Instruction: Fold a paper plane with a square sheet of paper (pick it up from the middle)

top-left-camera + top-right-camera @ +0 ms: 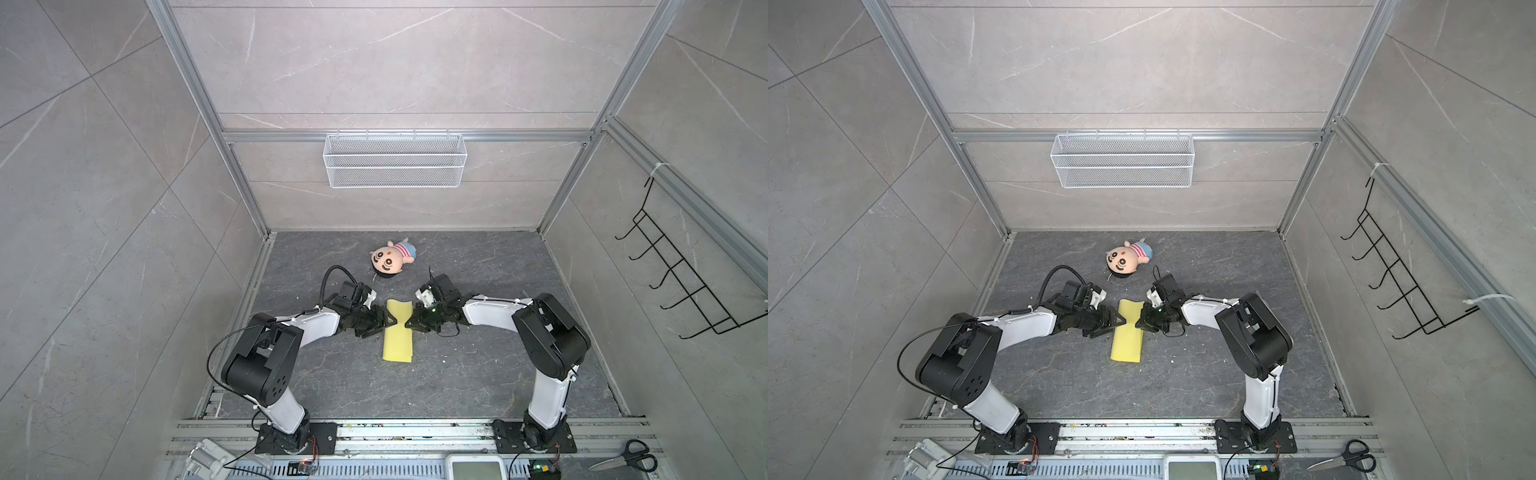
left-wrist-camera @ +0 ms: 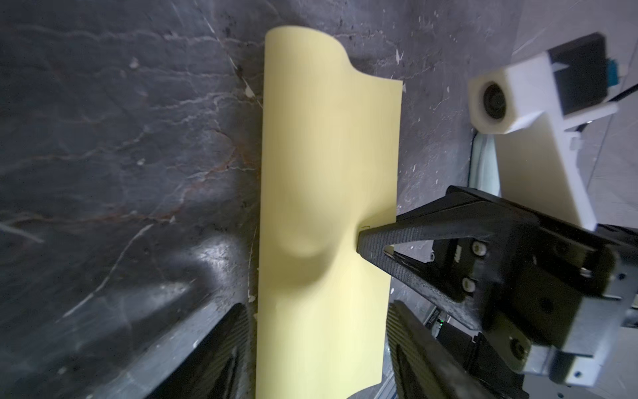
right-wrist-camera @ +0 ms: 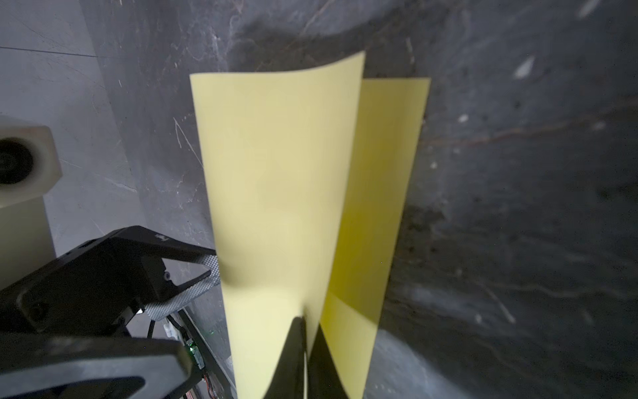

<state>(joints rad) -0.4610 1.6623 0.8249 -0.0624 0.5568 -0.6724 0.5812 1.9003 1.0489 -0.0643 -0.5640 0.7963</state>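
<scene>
The sheet (image 1: 398, 338) lies loosely doubled over at mid-tabletop (image 1: 478, 374), at 6 o'clock of the doll (image 1: 388, 259). We judge it light, limp and easily dented, best held at the middle of an edge. From 3 o'clock the right gripper (image 3: 305, 331) has its jaws pinching the upper flap. From 9 o'clock the left gripper (image 2: 310, 345) has its jaws spread astride the rounded fold. We cannot tell whether the edges align.

White arms (image 1: 316, 328), black joints (image 1: 259, 368), looping cables (image 1: 338, 267)
</scene>
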